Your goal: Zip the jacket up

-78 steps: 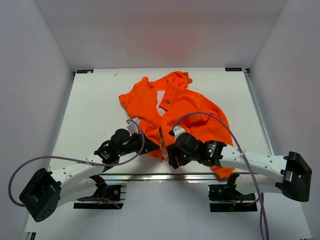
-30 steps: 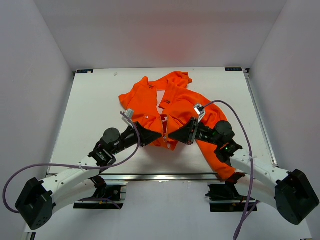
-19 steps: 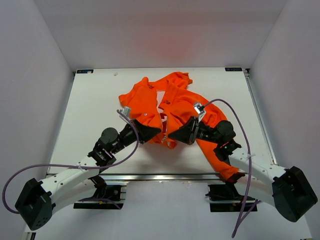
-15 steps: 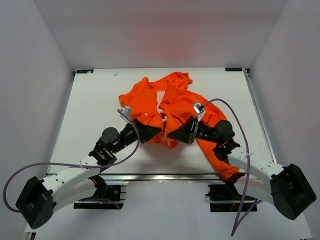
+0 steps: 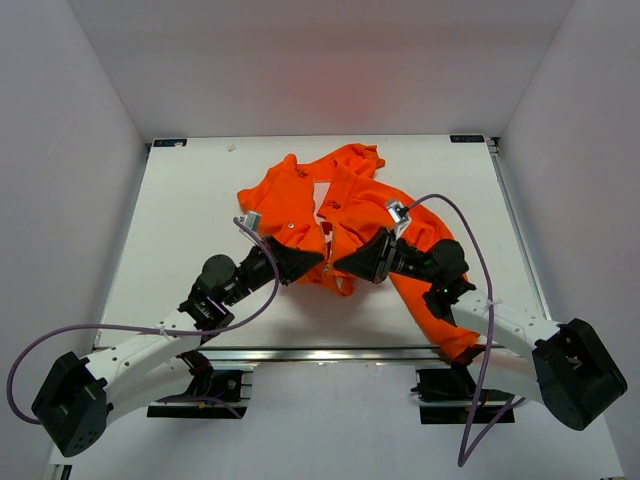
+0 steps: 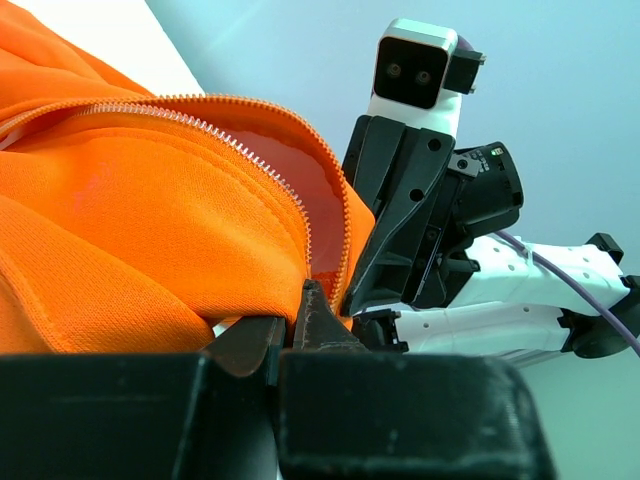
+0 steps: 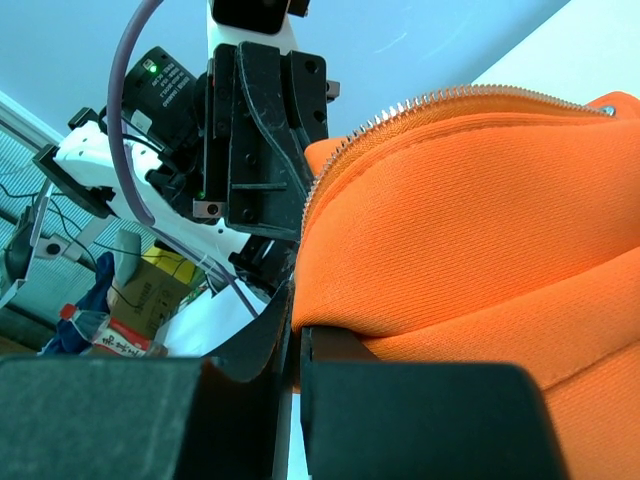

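Jacket (image 5: 350, 215): bright orange, crumpled on the white table (image 5: 190, 200), about mid-depth and a little right of centre. Collar end lies toward the far side. One sleeve trails to the near right edge, beneath the right arm. The front is unzipped. Zipper teeth (image 6: 250, 150) run along an open edge that arches up off the fabric below, and the right wrist view shows a matching toothed edge (image 7: 400, 110).

Left claw (image 5: 318, 262): pressed together on the jacket's lower front edge. In the wrist view (image 6: 295, 320) the orange hem runs in between the two black fingers, just beside the teeth.

Right claw (image 5: 340, 264): likewise pinching the opposite front edge. In its wrist view (image 7: 293, 320) the fabric fold sits on and between the fingers.

Arm pose: both arms extend from their bases at the near edge, raised well over the table, forearms angled inward. They converge on the jacket's near hem, so the claws point at each other, tips near but apart. Each wrist camera sees the other arm's wrist just beyond the fabric. Purple cable (image 5: 440, 205) loops above the right arm.
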{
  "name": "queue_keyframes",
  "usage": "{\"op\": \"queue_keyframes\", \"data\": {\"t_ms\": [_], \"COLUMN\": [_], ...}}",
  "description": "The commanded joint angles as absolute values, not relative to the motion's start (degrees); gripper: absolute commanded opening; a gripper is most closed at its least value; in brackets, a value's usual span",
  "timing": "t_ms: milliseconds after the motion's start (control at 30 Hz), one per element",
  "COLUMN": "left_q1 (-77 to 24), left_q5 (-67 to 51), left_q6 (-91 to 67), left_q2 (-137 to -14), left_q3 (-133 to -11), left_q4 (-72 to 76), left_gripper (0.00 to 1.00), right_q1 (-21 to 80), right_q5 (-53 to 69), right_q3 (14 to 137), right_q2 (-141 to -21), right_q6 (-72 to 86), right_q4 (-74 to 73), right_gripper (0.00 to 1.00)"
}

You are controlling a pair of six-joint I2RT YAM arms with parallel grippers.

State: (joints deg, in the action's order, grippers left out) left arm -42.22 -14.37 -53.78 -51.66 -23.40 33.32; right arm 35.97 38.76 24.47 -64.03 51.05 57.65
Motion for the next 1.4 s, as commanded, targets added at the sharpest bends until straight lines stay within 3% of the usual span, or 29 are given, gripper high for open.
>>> {"op": "queue_keyframes", "data": {"t_ms": [0,1367], "left_q1": [-42.45,-42.45], "left_q5": [-15.73,-18.98], "left_q6": [-54.14,-58.62], "left_q2": [-50.8,-51.5], "left_q3": [-25.4,-24.0], "left_q4": [37.88,42.01], "left_gripper": [0.0,0.0], "right_q1": [35.77,34.8], "right_q5": [38.5,36.39], "right_q3": [27.86,26.72], "right_q2": [-64.25,-66.09], "right_q6": [50.89,51.33], "right_q4": [63.28,71.36], "right_gripper": [0.0,0.0]}}
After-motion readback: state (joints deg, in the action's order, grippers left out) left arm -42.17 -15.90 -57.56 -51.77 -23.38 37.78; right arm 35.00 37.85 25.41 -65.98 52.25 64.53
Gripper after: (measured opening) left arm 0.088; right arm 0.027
